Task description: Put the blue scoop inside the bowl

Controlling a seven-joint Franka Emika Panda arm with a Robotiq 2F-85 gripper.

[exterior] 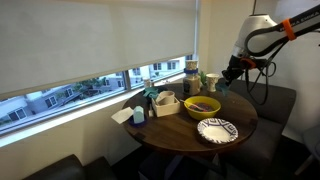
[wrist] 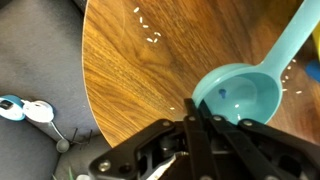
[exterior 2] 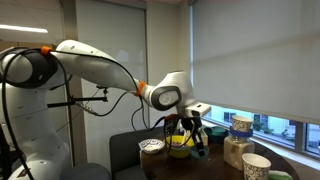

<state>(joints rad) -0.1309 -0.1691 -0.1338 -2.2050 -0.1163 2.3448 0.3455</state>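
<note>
In the wrist view the blue scoop (wrist: 240,92) is light blue, with its round cup near my fingers and its handle running up to the right over the round wooden table (wrist: 140,70). My gripper (wrist: 197,118) has its fingers drawn together at the rim of the scoop's cup and appears shut on it. In both exterior views the gripper (exterior: 226,80) (exterior 2: 198,138) hangs low over the table edge, beside the yellow bowl (exterior: 202,106) (exterior 2: 180,149). The scoop shows as a small light-blue shape there.
A patterned plate (exterior: 217,130), a yellow bowl (exterior: 166,100), a box (exterior: 138,115) and jars (exterior: 190,70) by the window share the table. A white cup (exterior 2: 256,165) stands near the front. Grey seating (wrist: 40,50) lies beyond the table edge.
</note>
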